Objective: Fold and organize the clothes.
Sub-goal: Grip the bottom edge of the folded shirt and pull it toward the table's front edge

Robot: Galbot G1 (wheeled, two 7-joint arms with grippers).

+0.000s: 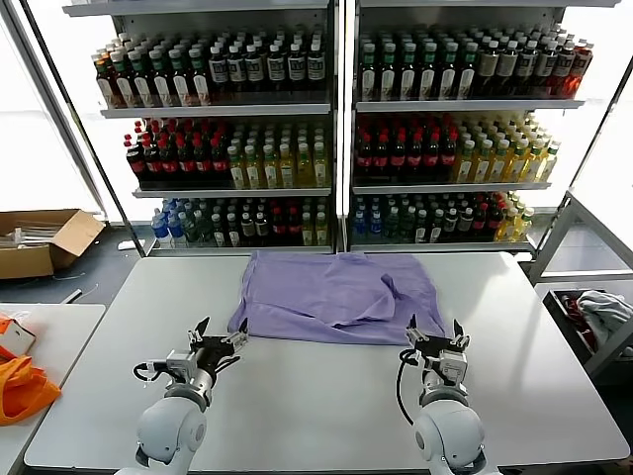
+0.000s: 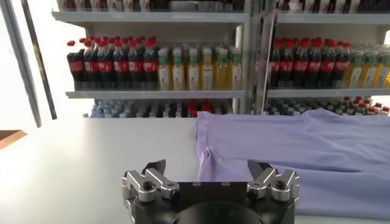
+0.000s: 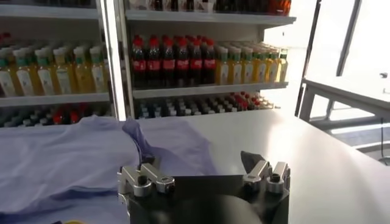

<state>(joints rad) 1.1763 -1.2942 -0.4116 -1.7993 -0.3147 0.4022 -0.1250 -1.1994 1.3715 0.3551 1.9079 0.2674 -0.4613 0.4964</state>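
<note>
The lavender T-shirt (image 1: 341, 297) lies spread on the far half of the white worktop (image 1: 297, 396), roughly centred, its back edge close to the worktop's far rim. It is not flat: a raised fold runs down its right half, creases cross the middle, and the near left corner is bunched into a small point. No printed graphic shows from the head view, so the shirt may be lying face down, though that is a judgement.

The left gripper (image 1: 216, 346) hovers just off that near left corner, its fingers spread apart and holding nothing; the left wrist view shows the hem (image 2: 207, 164) just beyond and between its open jaws. The right gripper (image 1: 436, 332) sits at the near right edge of the shirt, likewise open and empty, with the cloth's right corner (image 3: 183, 146) just past its fingers.

The step in hand looks like the first grasp of the near hem with both arms. To do it well, each gripper should come down low over the worktop and pinch only the edge of the cloth, ideally both layers together so the shirt lifts as one. The bunched left corner wants smoothing or a grip beyond the pucker. Pulling the two corners gently apart before folding should take out the ridge on the right, and the lift should be even on both sides, since soft cotton sags and slides.

Behind the worktop stand shelves of bottled drinks (image 1: 326, 139); orange fabric (image 1: 20, 386) rests on a side table to the left.
</note>
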